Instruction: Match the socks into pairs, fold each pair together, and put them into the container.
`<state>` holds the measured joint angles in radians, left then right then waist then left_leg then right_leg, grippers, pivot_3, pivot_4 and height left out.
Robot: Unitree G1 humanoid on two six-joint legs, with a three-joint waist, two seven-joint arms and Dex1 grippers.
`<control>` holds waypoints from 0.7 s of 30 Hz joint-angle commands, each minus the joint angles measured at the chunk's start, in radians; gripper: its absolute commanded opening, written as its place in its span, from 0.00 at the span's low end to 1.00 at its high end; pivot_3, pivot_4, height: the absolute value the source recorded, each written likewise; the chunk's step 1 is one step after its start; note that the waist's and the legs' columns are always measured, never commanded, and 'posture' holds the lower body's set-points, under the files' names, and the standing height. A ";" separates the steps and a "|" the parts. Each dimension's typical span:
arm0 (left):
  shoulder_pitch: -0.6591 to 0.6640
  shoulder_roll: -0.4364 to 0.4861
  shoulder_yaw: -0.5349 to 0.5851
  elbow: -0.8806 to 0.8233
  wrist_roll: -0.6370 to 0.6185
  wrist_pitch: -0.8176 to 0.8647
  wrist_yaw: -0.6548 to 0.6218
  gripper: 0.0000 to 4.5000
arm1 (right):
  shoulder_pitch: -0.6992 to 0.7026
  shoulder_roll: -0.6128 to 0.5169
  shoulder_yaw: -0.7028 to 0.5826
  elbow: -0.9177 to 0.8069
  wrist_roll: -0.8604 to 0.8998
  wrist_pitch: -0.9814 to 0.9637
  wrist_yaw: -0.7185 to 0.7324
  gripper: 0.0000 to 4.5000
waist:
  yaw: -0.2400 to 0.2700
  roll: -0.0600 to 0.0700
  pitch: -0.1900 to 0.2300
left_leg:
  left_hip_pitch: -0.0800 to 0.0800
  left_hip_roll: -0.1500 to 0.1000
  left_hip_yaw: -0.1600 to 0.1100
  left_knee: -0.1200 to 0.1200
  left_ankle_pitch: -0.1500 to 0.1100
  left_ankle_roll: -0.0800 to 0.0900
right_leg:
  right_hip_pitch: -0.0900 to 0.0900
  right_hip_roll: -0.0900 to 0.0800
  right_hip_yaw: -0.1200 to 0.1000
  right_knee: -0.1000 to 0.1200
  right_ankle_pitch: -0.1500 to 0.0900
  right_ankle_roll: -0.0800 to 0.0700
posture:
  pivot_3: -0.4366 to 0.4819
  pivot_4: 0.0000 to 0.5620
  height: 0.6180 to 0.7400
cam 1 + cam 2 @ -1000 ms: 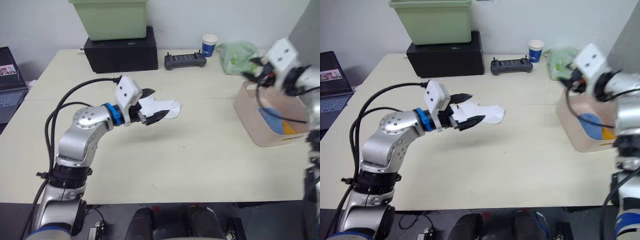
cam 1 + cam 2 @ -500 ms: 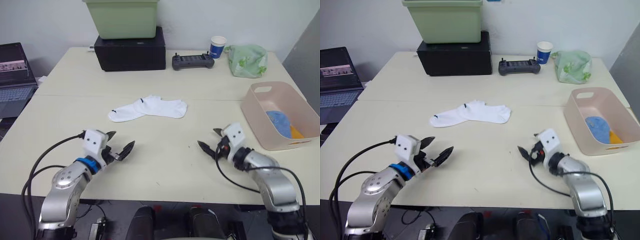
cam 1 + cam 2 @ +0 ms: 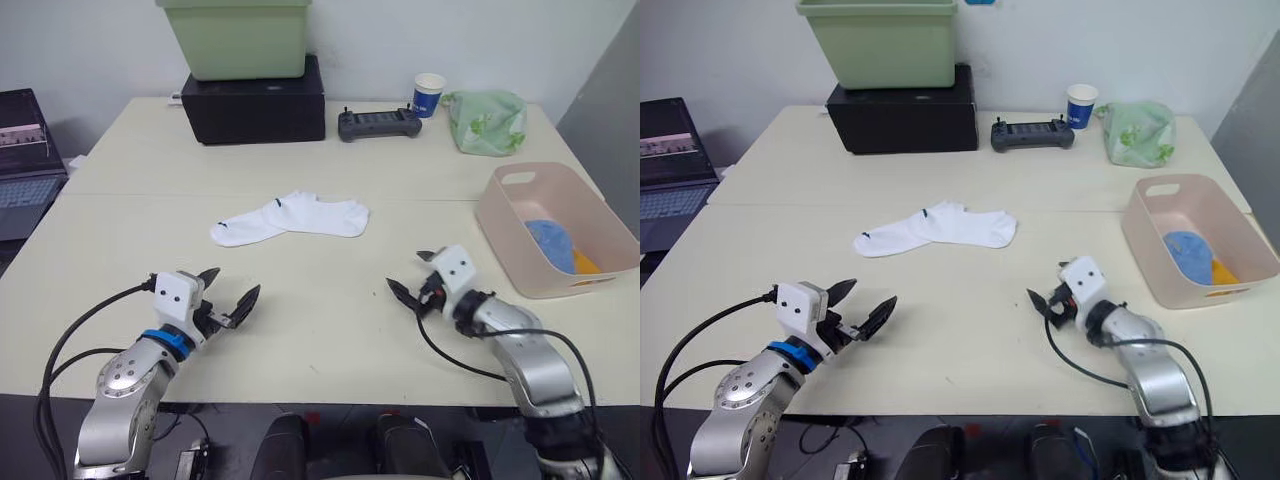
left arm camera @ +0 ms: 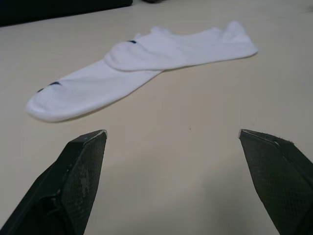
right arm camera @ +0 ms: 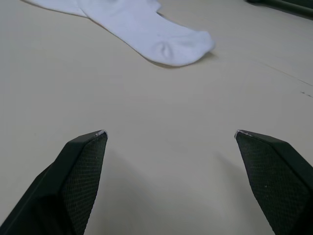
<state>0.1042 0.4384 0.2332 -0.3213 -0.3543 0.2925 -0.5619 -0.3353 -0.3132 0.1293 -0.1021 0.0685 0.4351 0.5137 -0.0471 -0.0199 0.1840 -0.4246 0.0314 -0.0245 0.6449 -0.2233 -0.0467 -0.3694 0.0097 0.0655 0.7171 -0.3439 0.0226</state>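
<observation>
Socks mid-table, overlapping; container far right, holding folded pairs.

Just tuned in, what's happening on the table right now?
The robot is sorting socks into the pink tub, which holds a light blue bundle and an orange one. The two white socks lie overlapping mid-table, not held. The left claw and right claw are both open and empty, low over the near part of the table, short of the socks. The white pair looks to be what is left to fold and put away.
</observation>
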 commanded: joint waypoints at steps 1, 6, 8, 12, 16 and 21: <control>-0.005 0.014 -0.001 -0.115 -0.057 0.027 -0.014 1.00 | -0.180 0.056 0.036 0.189 -0.017 -0.067 0.006 1.00 | -0.006 0.000 0.000 | 0.000 0.000 0.000 0.000 0.000 0.000 | 0.000 0.000 0.000 0.000 0.000 0.000 | 0.48 0.27 1.00; -0.017 0.046 -0.021 -0.250 -0.136 0.124 -0.025 1.00 | -0.422 0.135 0.102 0.574 -0.075 -0.151 0.033 1.00 | -0.006 0.000 0.000 | -0.001 0.003 -0.001 -0.001 0.000 0.000 | 0.000 0.001 -0.001 -0.002 0.000 0.000 | 0.48 0.27 1.00; -0.020 0.049 -0.031 -0.266 -0.131 0.134 -0.010 1.00 | -0.487 0.155 0.119 0.706 -0.107 -0.190 0.022 1.00 | -0.006 0.000 0.000 | 0.000 0.003 0.000 0.000 0.000 0.000 | 0.000 0.001 0.000 -0.002 0.000 0.000 | 0.48 0.27 1.00; -0.011 0.044 -0.016 -0.298 -0.141 0.149 0.020 1.00 | -0.564 0.179 0.110 0.868 -0.126 -0.246 0.008 0.87 | -0.009 0.000 0.000 | 0.000 0.001 0.001 0.000 0.000 0.000 | 0.000 -0.001 0.000 -0.001 0.000 0.000 | 0.48 0.27 1.00; 0.014 0.045 -0.004 -0.307 -0.146 0.147 0.031 1.00 | -0.577 0.175 0.100 0.894 -0.126 -0.266 0.030 0.55 | -0.007 0.000 0.000 | 0.000 0.001 0.000 0.000 0.000 0.000 | 0.000 -0.001 0.000 -0.001 0.000 0.000 | 0.48 0.27 1.00; 0.004 0.034 -0.024 -0.289 -0.137 0.136 0.046 1.00 | -0.577 0.193 0.039 0.921 -0.076 -0.242 0.025 0.18 | -0.003 0.000 0.000 | 0.000 0.001 0.000 0.000 0.000 0.000 | 0.000 -0.002 -0.001 -0.001 0.000 0.000 | 0.48 0.27 1.00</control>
<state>0.1258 0.4778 0.2053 -0.5909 -0.4888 0.4499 -0.5262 -0.8951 -0.1246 0.2167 0.7969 -0.0448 0.1675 0.5524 -0.0500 -0.0201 0.1839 -0.4247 0.0320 -0.0246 0.6451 -0.2233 -0.0468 -0.3688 0.0076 0.0650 0.7166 -0.3439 0.0227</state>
